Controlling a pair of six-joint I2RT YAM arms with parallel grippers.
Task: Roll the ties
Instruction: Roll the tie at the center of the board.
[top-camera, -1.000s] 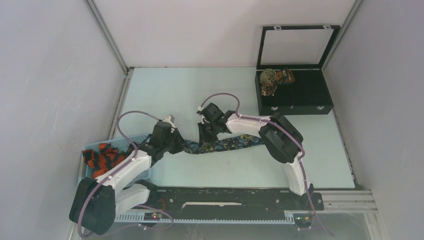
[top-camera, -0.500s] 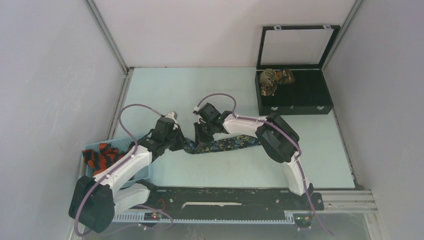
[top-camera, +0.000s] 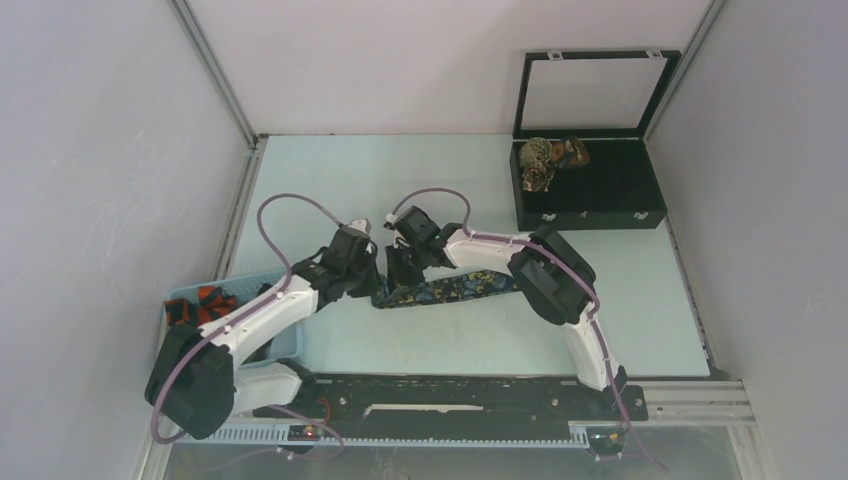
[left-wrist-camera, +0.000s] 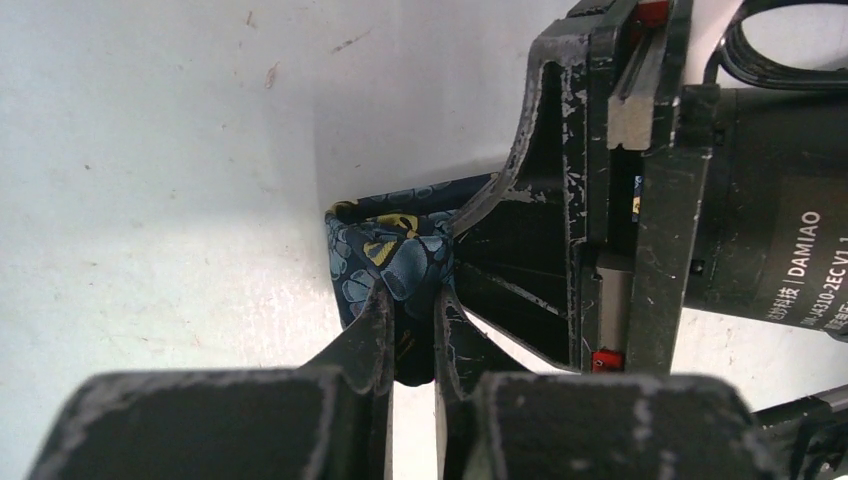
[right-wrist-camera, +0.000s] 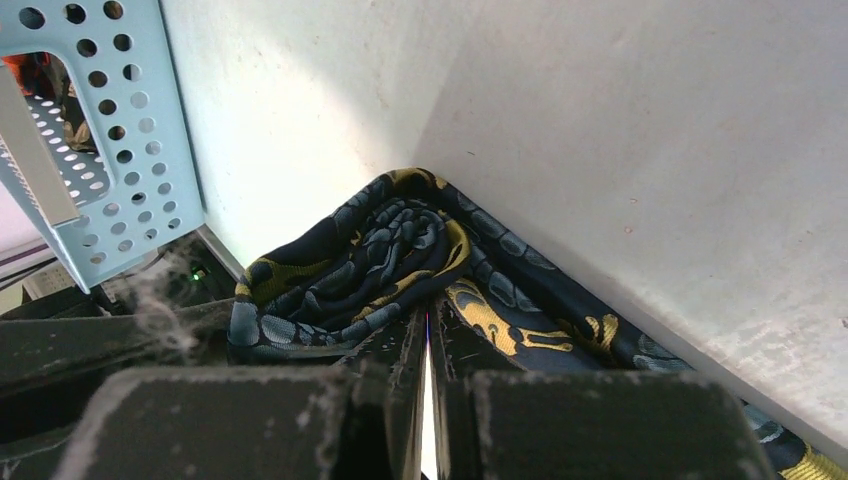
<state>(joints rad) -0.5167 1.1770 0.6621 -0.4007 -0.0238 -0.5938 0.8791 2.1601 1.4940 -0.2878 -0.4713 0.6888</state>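
Observation:
A dark navy tie (top-camera: 455, 288) with yellow-blue specks lies flat across the table, its left end partly coiled. My left gripper (top-camera: 372, 283) is shut on that coiled end (left-wrist-camera: 395, 255). My right gripper (top-camera: 398, 272) is shut on the tie right beside it, its fingertips pinching the folds of the coil (right-wrist-camera: 390, 250). Both grippers meet at the tie's left end, nearly touching. Orange-red and black ties (top-camera: 200, 303) lie in the blue basket (top-camera: 285, 345) at left. Rolled ties (top-camera: 545, 162) sit in the black box.
The open black box (top-camera: 600, 195) with its raised lid stands at the back right. The blue perforated basket also shows in the right wrist view (right-wrist-camera: 110, 150), close to the coil. A black rail (top-camera: 450, 395) runs along the near table edge.
My left gripper has turned slightly, and the tie's free left end has shortened into the coil. The right gripper has shifted slightly left.

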